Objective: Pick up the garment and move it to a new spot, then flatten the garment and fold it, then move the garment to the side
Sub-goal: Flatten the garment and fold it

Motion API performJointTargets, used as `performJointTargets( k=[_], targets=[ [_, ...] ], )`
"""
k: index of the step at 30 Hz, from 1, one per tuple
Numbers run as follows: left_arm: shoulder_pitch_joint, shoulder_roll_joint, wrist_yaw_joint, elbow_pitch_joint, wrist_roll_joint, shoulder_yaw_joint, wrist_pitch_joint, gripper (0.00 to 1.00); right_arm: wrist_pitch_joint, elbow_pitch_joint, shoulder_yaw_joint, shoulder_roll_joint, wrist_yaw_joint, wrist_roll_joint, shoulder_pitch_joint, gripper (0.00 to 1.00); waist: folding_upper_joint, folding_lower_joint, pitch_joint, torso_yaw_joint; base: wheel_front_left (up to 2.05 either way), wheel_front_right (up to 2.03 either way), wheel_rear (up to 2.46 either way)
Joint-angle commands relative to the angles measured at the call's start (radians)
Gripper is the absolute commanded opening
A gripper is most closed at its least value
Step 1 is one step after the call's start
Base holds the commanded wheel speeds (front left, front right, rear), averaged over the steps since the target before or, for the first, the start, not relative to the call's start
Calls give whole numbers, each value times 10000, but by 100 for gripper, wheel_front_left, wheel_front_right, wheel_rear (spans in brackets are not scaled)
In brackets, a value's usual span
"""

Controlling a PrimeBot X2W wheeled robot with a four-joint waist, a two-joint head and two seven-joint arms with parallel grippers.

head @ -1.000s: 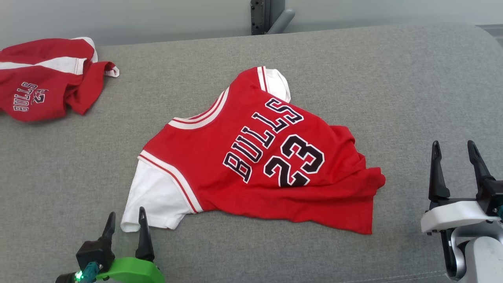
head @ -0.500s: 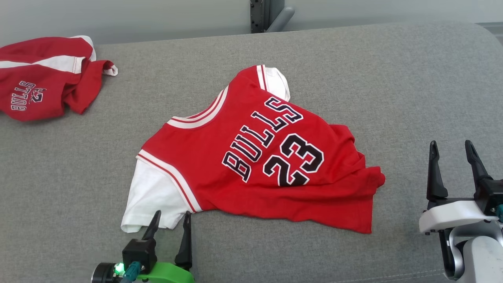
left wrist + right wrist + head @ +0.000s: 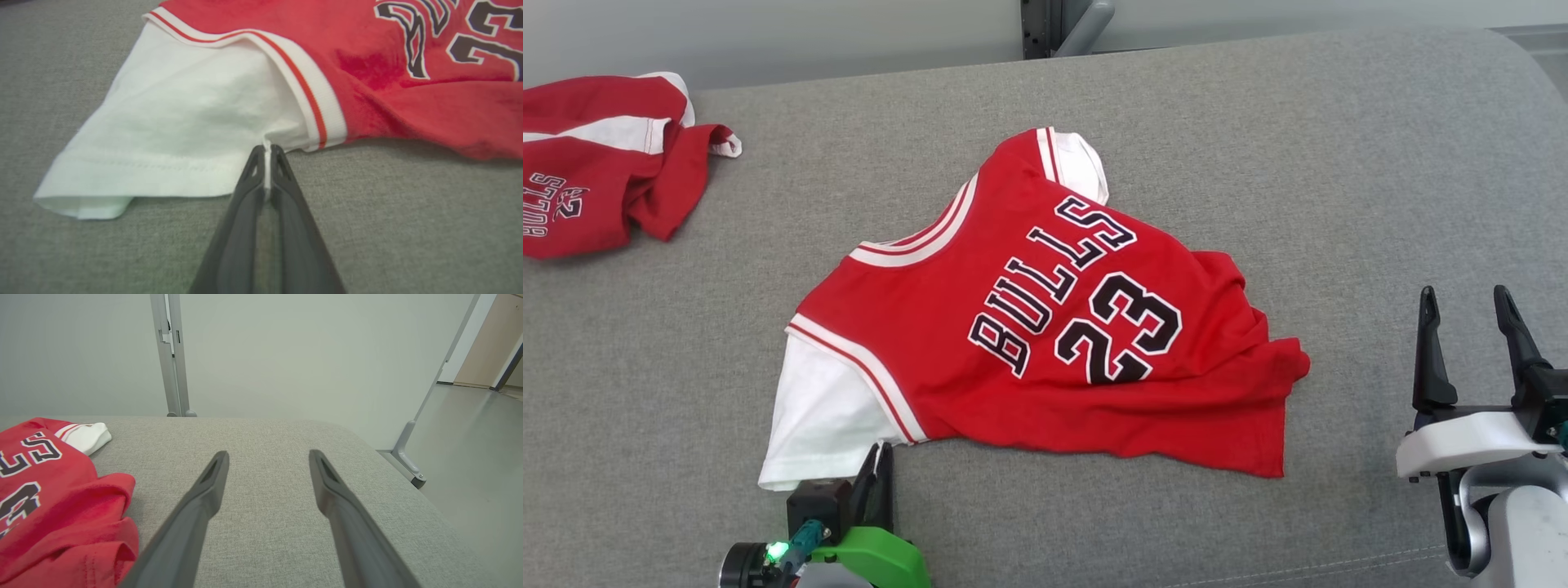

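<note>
My left end effector (image 3: 267, 153) is closed, and there's a grip: both fingers (image 3: 241, 220) are pressed together with a thin fold of white cloth pinched between the tips. That's the near sleeve (image 3: 184, 118) of the jersey (image 3: 1045, 327), caught at its edge just beside the red-and-white armhole trim. The rest of the sleeve is lying flat on the grey surface (image 3: 1339, 163), cuff pointing off to my left. The jersey itself is spread across the middle of the surface, "BULLS 23" facing up, with the collar toward the far left. Its hem runs out to my right, where the red cloth is rumpled into a few folds. The other white sleeve (image 3: 1081, 163) is poking out from under the far edge. Over on the other side, my right end effector (image 3: 1463, 292) is wide open, fingers well apart and pointing away over bare grey fabric. It is to the right of the bunched hem and not touching it. In the far left corner a second garment (image 3: 588, 163), red with white, is lying crumpled, well apart from the jersey. A grey metal post (image 3: 171, 355) rises behind the surface's far edge.
</note>
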Motion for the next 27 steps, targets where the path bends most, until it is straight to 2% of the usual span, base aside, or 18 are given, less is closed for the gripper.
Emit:
performJointTargets(
  k=[1,6,10,17,18,19,20,21,27],
  targets=[
    [-143,26,-6,121,1,-29,6,0,-24,0,-33,-20,-17,66,-102,100,66,0,-6,-6,0,0,0],
    [-201,25,-147,-160,80,-237,5,0,-24,-12,-78,-18,-17,108,-64,100,66,0,-44,27,0,0,0],
    [0,25,-388,-562,86,-852,5,0,-24,-14,-77,-20,-17,96,-42,100,66,0,-83,68,0,0,0],
    [62,29,-571,-555,-706,-1912,5,0,-24,35,-32,-20,-17,121,-63,100,66,0,-115,119,0,0,0],
    [4,29,-548,-528,-824,-1994,5,4,-24,47,-13,-18,-17,124,-78,100,66,0,-116,121,0,0,0],
    [-51,28,-499,-500,-899,-2071,5,31,-24,55,4,-20,-17,128,-96,100,66,0,-119,118,0,0,0],
    [-103,28,-468,-516,-930,-2125,5,81,-24,65,21,-20,-17,133,-110,100,66,0,-124,115,0,0,0],
    [-135,28,-450,-601,-999,-2149,5,100,-24,69,27,-20,-17,137,-118,100,66,0,-131,114,0,0,0],
    [-3,31,-315,-1444,-760,-1933,5,100,-24,84,-23,-20,-17,146,-14,100,66,0,-256,162,0,0,0]
  ],
)
